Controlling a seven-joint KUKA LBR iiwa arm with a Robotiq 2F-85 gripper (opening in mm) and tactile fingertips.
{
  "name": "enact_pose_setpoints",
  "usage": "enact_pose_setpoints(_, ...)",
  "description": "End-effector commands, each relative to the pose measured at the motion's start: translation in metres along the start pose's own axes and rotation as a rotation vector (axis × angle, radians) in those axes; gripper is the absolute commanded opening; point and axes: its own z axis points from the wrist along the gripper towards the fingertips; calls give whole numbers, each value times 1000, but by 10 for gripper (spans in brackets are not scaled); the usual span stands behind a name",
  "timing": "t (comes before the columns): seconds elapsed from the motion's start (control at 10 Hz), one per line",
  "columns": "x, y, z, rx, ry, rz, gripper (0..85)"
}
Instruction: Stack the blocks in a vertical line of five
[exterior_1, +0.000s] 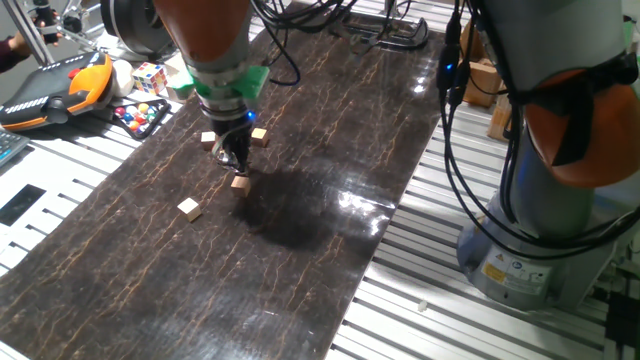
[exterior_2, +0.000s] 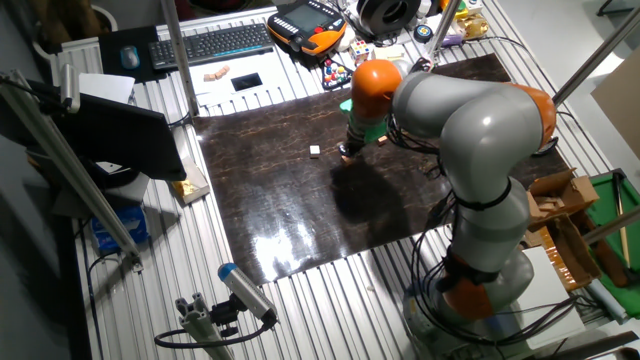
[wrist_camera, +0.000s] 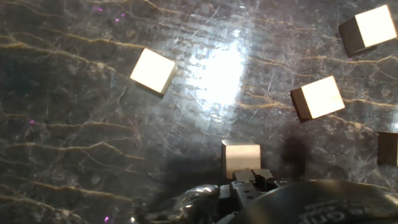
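Jaws (wrist_camera: 249, 177) partly hiding block (wrist_camera: 240, 157)

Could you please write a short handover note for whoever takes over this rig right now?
Gripper: low over the dark mat, right at the nearest block. It is shut.
Blocks: the hand view shows five, all lying singly on the mat: the nearest block, the left block, the middle block, the corner block and the edge block, which is partly cut off.
Done: nothing is stacked.
Left: build the whole five-high stack.
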Motion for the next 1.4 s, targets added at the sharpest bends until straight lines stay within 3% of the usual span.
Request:
enact_pose_setpoints(0.0,1,0,0,-2,2,0,7)
enact_pose_setpoints(0.9,0,-1,3,-7,-9,40,7)
enact_pose_setpoints(1.3,0,-1,3,8,12,46,7)
